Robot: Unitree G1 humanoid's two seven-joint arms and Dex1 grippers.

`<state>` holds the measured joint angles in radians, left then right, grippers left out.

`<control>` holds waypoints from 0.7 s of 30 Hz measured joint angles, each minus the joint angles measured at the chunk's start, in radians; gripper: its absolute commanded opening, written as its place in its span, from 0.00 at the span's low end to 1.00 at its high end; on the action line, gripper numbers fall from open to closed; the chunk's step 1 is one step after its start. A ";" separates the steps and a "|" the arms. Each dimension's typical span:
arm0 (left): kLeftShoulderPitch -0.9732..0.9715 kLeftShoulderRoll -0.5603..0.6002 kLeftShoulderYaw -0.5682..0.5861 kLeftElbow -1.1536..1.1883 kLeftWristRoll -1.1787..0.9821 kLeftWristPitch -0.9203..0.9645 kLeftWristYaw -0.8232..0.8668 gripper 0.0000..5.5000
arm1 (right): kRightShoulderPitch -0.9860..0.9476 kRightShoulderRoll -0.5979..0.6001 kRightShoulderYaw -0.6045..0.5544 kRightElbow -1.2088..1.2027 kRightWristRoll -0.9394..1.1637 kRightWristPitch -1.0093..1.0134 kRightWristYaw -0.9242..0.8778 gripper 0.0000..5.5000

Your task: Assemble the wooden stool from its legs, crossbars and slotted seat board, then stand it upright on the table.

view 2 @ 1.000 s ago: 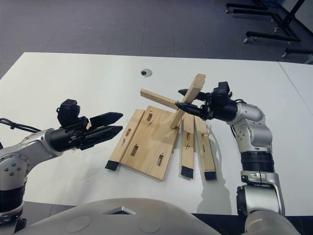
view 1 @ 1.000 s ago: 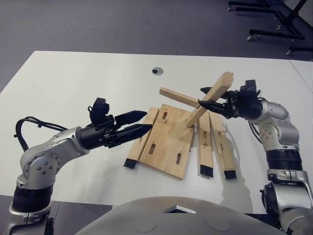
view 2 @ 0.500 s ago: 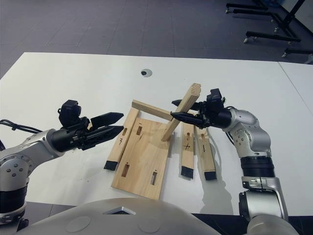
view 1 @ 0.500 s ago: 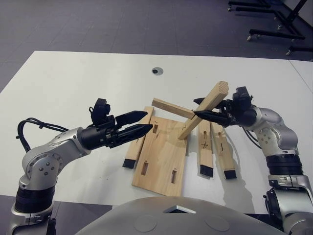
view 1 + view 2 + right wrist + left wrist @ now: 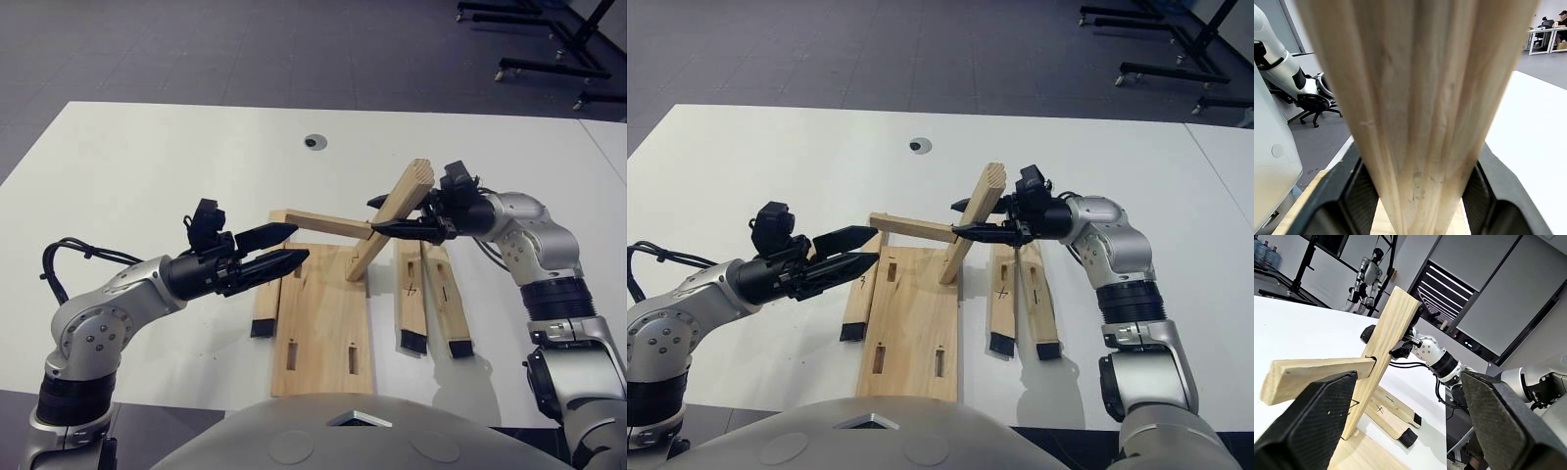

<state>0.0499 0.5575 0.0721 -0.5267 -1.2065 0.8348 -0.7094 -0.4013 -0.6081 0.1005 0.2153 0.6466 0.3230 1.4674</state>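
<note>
Pale wooden stool parts on a white bench (image 5: 147,166). One flat seat board (image 5: 323,318) with four slots lies near the front edge. Of four legs, three black-footed ones lie flat: a left leg (image 5: 263,304) just beside the board, and an inner leg (image 5: 409,294) and outer leg (image 5: 446,299) together on its right. The fourth leg (image 5: 404,196) stands tilted, its lower end on the board, with one crossbar (image 5: 318,223) stuck in its side. The right claw (image 5: 377,217), arm bent inward, grips this leg. The left claw (image 5: 299,242), fingers parted and holding nothing, hovers by the crossbar's free end
</note>
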 measured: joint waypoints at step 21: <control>0.045 -0.063 -0.020 0.013 0.039 -0.050 -0.010 0.70 | 0.018 0.000 -0.193 -0.168 0.162 0.299 -0.151 0.69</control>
<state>0.0954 0.4941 0.0525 -0.5142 -1.1674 0.7846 -0.7199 -0.3832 -0.6084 -0.0926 0.0472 0.8086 0.6222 1.3168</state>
